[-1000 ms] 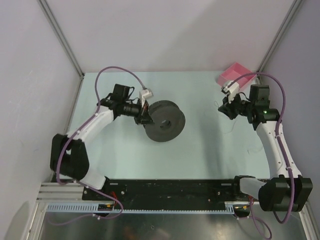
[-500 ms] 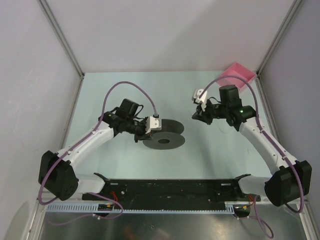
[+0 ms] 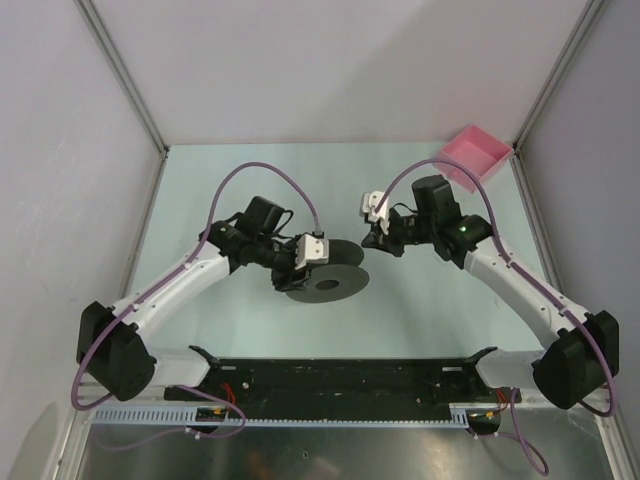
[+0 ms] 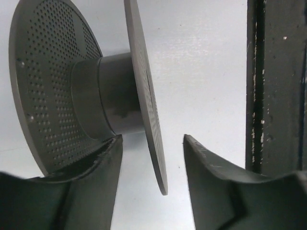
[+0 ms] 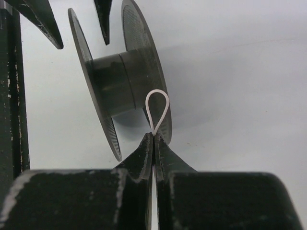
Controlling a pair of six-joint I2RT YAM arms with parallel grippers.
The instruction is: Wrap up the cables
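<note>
Overhead: 2 white robot arms w/ black grippers meet near the middle of a pale green table (image 3: 430,300). Between them is 1 dark grey plastic spool (image 3: 330,275), a smooth round hub w/ 2 thin disc flanges, the flange faces dotted w/ tiny holes.

The L gripper (image 4: 152,143) has its 2 matte black wedge fingers (image 4: 96,182) spread. They straddle 1 flange's rim w/ a gap on each side, and one finger sits between the flanges, by the hub.

The R gripper (image 5: 153,139) is just beside the spool's other side. Its 2 fingers (image 5: 168,160) are pressed together, pinching 1 cable (image 5: 157,108). This is a very thin, smooth white wire, forming a small teardrop loop above the fingertips, in front of the spool.

1 pink rectangular tray (image 3: 478,155) sits at the table's far R corner, well apart.
</note>
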